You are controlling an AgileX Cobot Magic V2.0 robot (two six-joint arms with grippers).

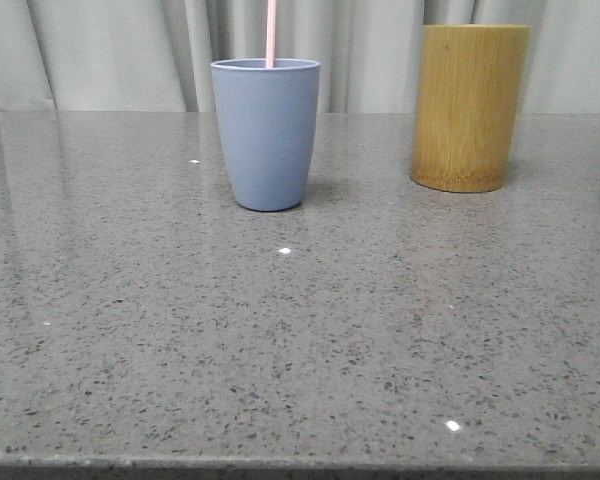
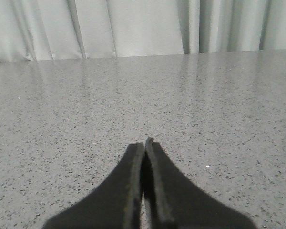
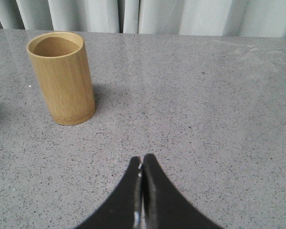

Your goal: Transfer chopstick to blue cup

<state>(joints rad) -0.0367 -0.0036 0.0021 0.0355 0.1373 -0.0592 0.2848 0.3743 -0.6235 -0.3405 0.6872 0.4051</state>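
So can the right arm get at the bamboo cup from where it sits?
Probably yes. In the right wrist view the bamboo cup stands upright on bare table ahead of the right gripper, nothing between them; its jaws are shut and would need opening first.

1. The blue cup (image 1: 266,133) stands upright in front of me on the grey speckled bench (image 1: 280,340), a little left of centre. It is a smooth, matte grey-blue tumbler with no handle, narrowing toward its base, its mouth open upward.
2. The chopstick (image 1: 271,32) is a thin, straight, pale pink stick. It stands in the blue cup, nearly vertical, rising from near the middle of the rim and running out past the top of my front view.
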